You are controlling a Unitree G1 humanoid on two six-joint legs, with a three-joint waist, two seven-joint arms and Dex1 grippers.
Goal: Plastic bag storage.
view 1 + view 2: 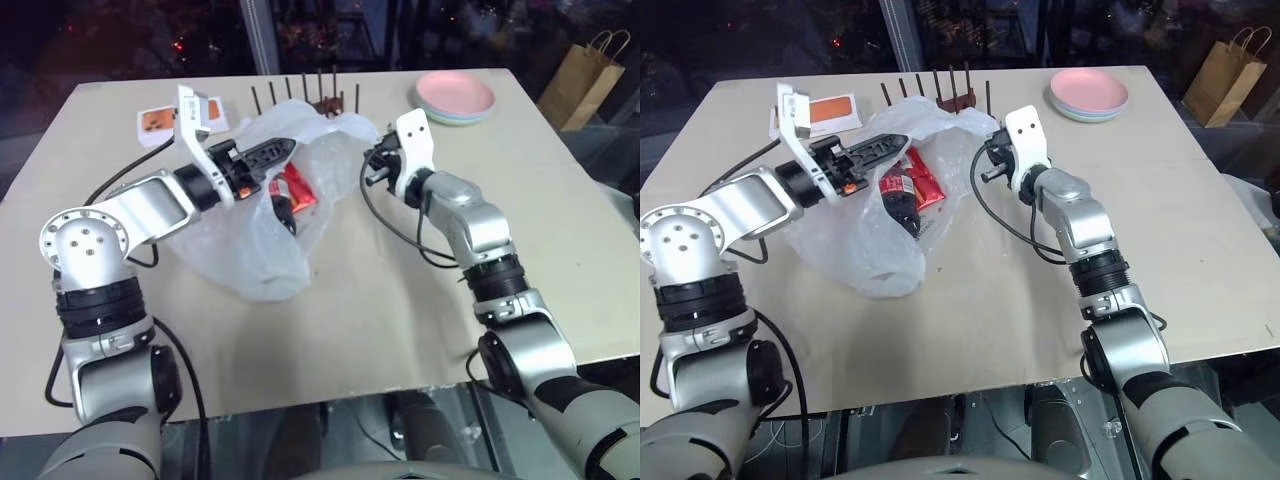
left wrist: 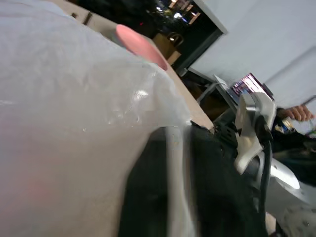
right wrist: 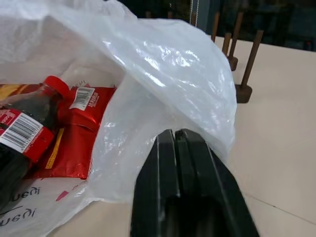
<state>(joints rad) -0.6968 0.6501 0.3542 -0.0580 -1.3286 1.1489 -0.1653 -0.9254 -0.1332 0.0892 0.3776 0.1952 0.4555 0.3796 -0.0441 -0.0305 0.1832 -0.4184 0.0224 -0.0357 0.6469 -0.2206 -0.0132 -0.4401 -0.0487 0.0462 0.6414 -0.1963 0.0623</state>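
Plastic bag (image 1: 255, 225) on the table (image 1: 400, 290), right gripper (image 3: 177, 136) pinched on its edge, left gripper (image 1: 275, 152) barely open at its mouth, bottle (image 1: 898, 197) inside

Both arms are silver-grey metal shells with black ribbed joint bands and loose black cables. A round cap ringed with small screws covers the left elbow. White brackets sit just behind each black-fingered gripper.

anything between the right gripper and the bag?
Nothing visible. The right gripper has its fingers together on a fold at the edge of the plastic bag. The bottle and red snack packet lie inside the bag, off to one side of the fingers.
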